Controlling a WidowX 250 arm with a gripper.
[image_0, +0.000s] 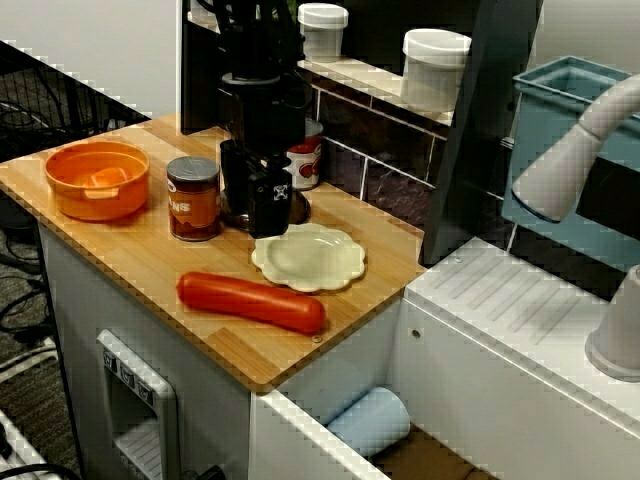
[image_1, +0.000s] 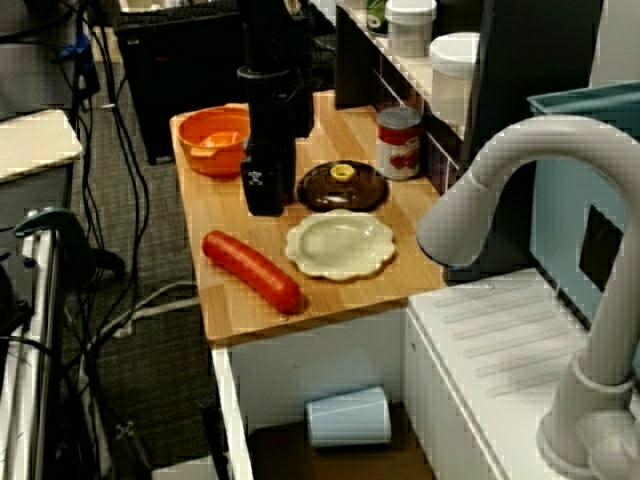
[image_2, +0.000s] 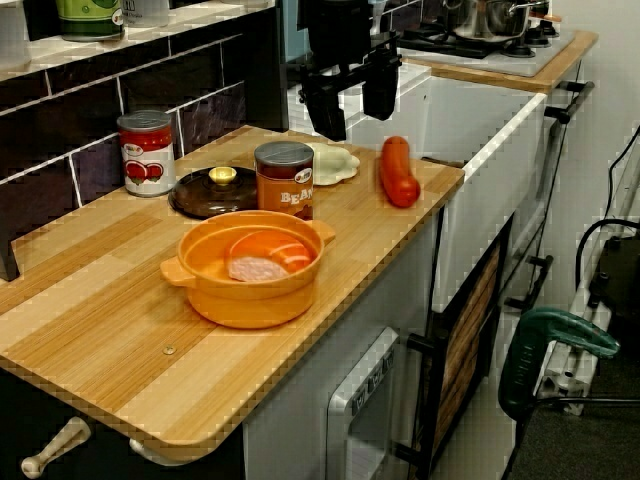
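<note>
My black gripper (image_2: 352, 108) hangs open a little above the wooden counter (image_2: 120, 360), and nothing is between its fingers. In the front view the gripper (image_0: 254, 200) sits between a brown bean can (image_0: 193, 197) on its left and a cream scalloped plate (image_0: 308, 257) at its lower right. A dark brown lid (image_1: 342, 185) with a yellow knob lies just behind it. In the view over the sink the gripper (image_1: 268, 192) hides the bean can. A red sausage (image_0: 252, 301) lies near the counter's front edge.
An orange pot (image_0: 97, 178) with food in it stands at the counter's left end. A tomato can (image_0: 303, 165) stands against the tiled wall. White jars (image_0: 435, 65) stand on the shelf above. A sink with a grey faucet (image_1: 500, 190) adjoins the counter. A blue cup (image_1: 347, 417) lies below.
</note>
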